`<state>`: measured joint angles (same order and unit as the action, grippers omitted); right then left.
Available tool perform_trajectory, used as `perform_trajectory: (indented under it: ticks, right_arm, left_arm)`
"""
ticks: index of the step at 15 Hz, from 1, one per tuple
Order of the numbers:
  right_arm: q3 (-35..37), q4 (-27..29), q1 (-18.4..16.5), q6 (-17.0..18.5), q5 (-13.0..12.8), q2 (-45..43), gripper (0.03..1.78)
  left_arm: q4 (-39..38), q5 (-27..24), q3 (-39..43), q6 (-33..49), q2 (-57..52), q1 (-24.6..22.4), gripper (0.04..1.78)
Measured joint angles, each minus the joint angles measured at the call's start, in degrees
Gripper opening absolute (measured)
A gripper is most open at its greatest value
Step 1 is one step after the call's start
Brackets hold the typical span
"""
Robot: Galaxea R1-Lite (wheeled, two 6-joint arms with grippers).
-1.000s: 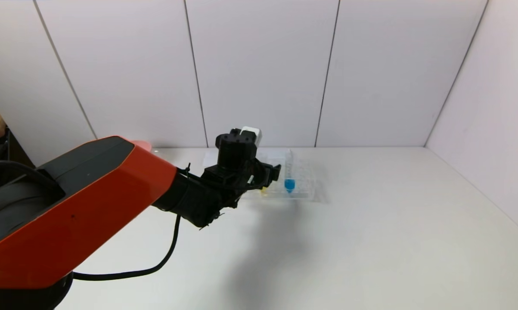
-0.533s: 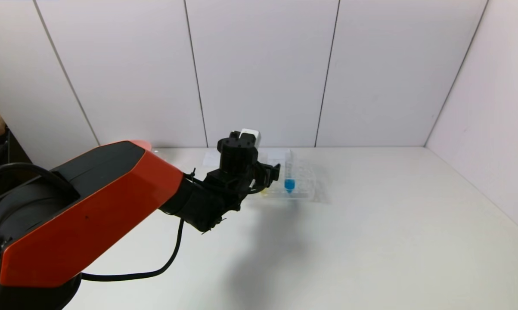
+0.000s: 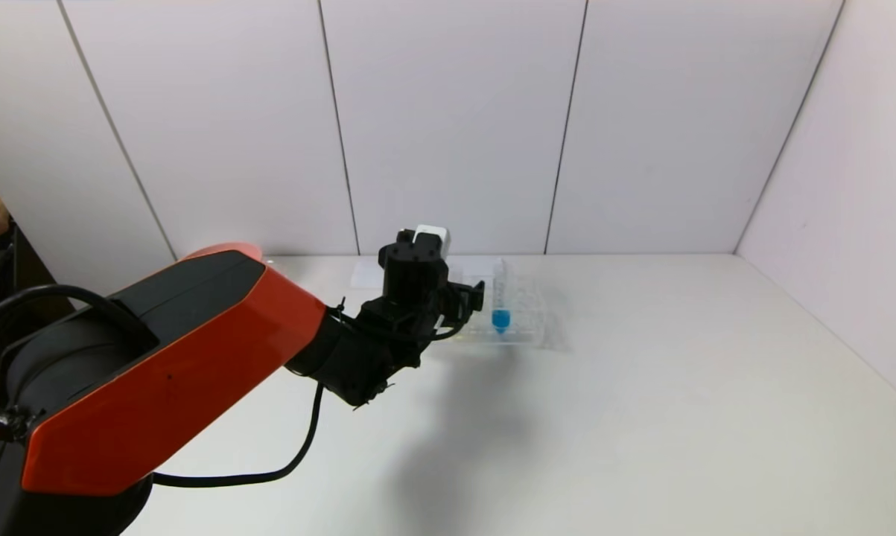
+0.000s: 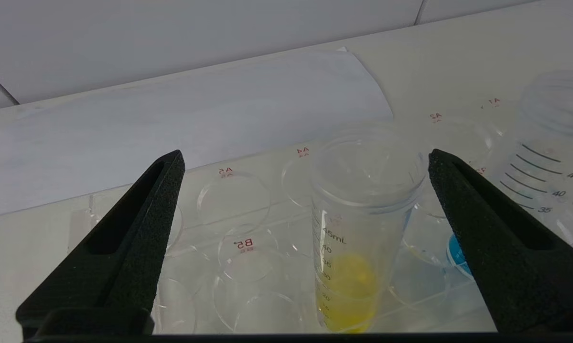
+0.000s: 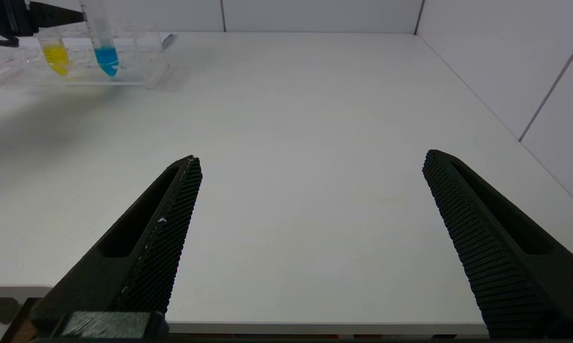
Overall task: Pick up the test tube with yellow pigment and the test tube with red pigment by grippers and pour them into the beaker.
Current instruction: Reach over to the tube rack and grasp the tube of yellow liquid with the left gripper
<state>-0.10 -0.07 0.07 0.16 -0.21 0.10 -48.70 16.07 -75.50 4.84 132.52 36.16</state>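
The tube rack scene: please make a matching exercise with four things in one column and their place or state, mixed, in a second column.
Things:
1. yellow tube
2. blue tube
3. left pincer
4. right pincer

States:
a. open, over bare table near its front edge
b. stands in the rack, outside the fingers
c. open, at the rack
d. upright in the rack, between two open fingers, untouched

Pairs: 1-d, 2-b, 3-c, 4-a

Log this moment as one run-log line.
left gripper: open, straddling yellow tube in rack | right gripper: open, idle above table | grasp: not yet
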Motion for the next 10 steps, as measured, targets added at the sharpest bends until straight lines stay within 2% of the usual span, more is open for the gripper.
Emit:
perform_trajectory:
  ticks: [10]
  right_arm:
    - [0.0,0.0,0.0,0.0,0.0,0.0,1.7]
  left_arm:
    - [-0.5,0.5,0.2,0.3,0.6,0.2,1.77]
